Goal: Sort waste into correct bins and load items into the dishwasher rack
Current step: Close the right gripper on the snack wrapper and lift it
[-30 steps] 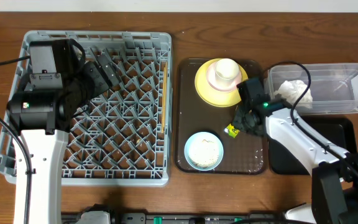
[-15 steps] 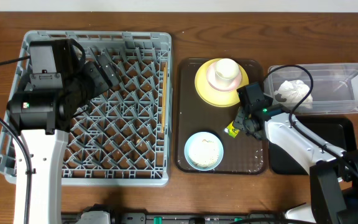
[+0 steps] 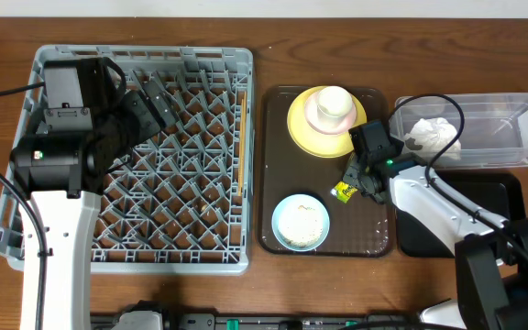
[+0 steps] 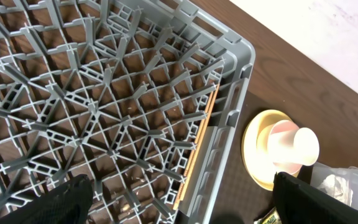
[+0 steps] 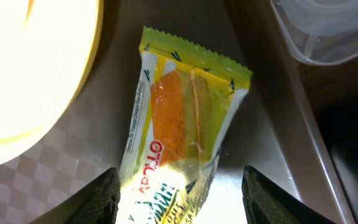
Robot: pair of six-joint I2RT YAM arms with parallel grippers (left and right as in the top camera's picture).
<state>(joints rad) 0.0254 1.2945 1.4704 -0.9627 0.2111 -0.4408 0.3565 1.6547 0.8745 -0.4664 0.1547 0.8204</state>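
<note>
Black fingers of the right pincer (image 5: 180,193) stand apart at the bottom of the wrist view, either side of a green-and-orange wrapper (image 5: 182,118), open around it. The wrapper lies flat on the brown tray (image 3: 374,234), just beside the yellow plate (image 3: 302,128), which carries a white cup (image 3: 334,105). Lower on that tray sits the blue bowl (image 3: 276,220) with pale crumbs (image 3: 302,222) in it. To the right in the overhead view, the clear tub (image 3: 511,128) holds a crumpled tissue (image 3: 434,135), and the black tray (image 3: 507,192) lies below it. Over the grey rack (image 3: 200,229) at frame left, the left pincer (image 4: 188,199) gapes wide with nothing in it; chopsticks (image 4: 197,152) lie along the rack's right edge.
</note>
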